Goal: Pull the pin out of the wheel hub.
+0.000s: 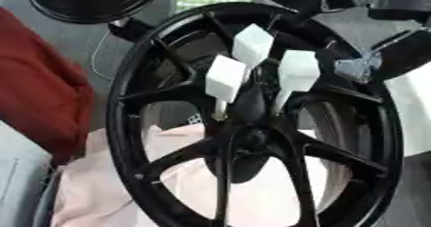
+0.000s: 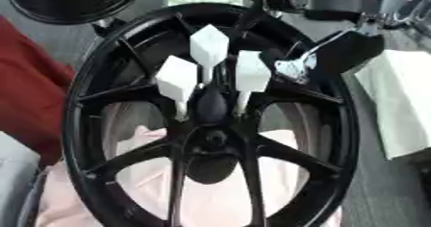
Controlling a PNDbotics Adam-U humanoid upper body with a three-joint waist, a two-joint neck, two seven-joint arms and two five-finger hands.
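One wheel hub, three white pins

The robot's right arm is showing mostly black, with a silver band ringing the wrist just above the hand. The right hand itself is looking black and blocky, and a pale, glinting silvery piece is catching light at its lower left edge.

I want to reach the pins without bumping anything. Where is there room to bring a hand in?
Crowded: the three white pins cluster tightly above the hub, and the right arm hangs over the wheel's upper right rim. Freer: the spoke gaps below the hub, over the pink cloth.
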